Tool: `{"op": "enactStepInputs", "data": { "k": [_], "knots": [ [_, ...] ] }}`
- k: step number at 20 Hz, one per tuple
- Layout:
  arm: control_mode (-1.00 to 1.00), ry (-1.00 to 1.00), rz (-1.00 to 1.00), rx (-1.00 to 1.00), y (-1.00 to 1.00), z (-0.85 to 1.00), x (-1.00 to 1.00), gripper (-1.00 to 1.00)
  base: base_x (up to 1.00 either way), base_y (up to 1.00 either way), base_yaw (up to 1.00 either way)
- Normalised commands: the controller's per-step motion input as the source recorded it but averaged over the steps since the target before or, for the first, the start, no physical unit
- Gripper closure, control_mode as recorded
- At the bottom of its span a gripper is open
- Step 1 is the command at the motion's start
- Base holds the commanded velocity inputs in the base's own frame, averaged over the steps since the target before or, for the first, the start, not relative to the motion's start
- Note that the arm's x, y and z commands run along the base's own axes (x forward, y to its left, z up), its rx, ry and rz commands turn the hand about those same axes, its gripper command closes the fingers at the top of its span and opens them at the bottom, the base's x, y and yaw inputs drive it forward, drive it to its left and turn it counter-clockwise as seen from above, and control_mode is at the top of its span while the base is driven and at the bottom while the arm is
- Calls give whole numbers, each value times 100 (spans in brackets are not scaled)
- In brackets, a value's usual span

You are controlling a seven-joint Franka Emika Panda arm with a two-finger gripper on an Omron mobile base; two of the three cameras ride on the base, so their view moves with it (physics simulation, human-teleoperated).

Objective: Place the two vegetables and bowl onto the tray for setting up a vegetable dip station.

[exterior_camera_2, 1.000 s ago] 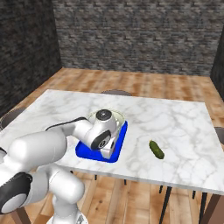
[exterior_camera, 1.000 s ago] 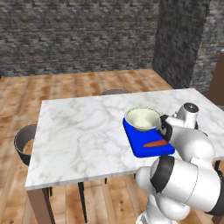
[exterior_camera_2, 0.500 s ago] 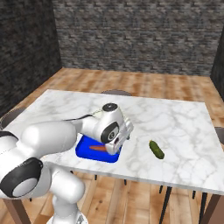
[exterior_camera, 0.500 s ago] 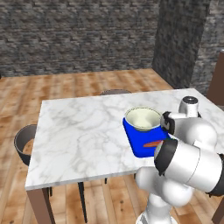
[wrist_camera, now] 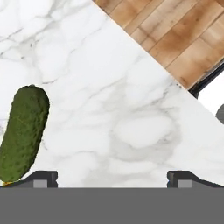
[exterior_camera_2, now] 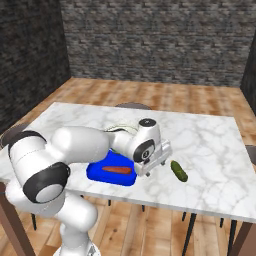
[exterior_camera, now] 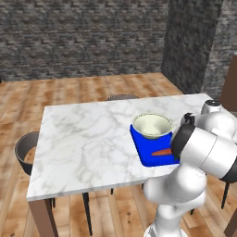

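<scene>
Hand view: dark green pickle-shaped cucumber (wrist_camera: 23, 133) at 9 o'clock of spread, empty 2-finger gripper (wrist_camera: 112, 177), long axis 12-to-6.

White arm bent forward and low, hand (exterior_camera_2: 156, 161) pointing downward, fingers spread wide, holding nothing

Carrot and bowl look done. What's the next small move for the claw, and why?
Probably shift the claw sideways until it is centred over the cucumber, then descend. The carrot and bowl already sit on the tray, the cucumber lies on the marble table, and the hand view shows it off to one side of the open fingers.
</scene>
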Motion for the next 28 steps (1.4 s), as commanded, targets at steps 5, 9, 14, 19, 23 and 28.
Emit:
{"op": "enactStepInputs", "data": {
  "k": [5, 9, 14, 19, 23, 28],
  "knots": [
    [-100, 0, -18, 18, -51, 0, 13, -100, 0, 0, 0],
    [-100, 0, -6, 8, -31, 0, 23, -100, 0, 0, 0],
    [-100, -7, 0, 0, -17, -2, 23, -100, 0, 0, 0],
    [-100, -13, 0, -2, -15, -25, 16, -100, 0, 0, 0],
    [-100, -3, 0, -8, -10, -41, 15, -100, 0, 0, 0],
    [-100, 2, -1, -6, -4, -25, 23, -100, 0, 0, 0]
  ]
}}
